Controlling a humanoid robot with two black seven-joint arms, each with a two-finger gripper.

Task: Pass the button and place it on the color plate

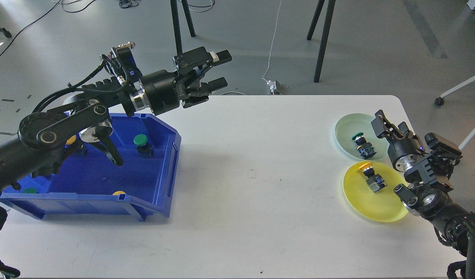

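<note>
While a green push button (141, 144) sits upright in the blue bin (166, 170) near its back wall, two more are already out on plates at the right side of the white table (253, 174): a green-capped button (362, 144) lies on its side on the pale green plate (344, 131), and a yellow-capped button (371, 177) lies tipped on the yellow plate (361, 201), the two plates just beside each other. More caps show in the bin: a yellow one (119, 192) by the front wall, a green one (29, 190) at the front left corner, another yellow (71, 140) partly hidden behind the arm. Left gripper (218, 69) hangs above the table's far edge, past the bin, fingers spread apart, nothing between them. Right gripper (384, 124) hovers at the green plate's right rim, close to the green-capped button; its fingers are spread apart, nothing between them. Tripod legs (319, 42) and a white cable (274, 38) on the grey floor behind.
</note>
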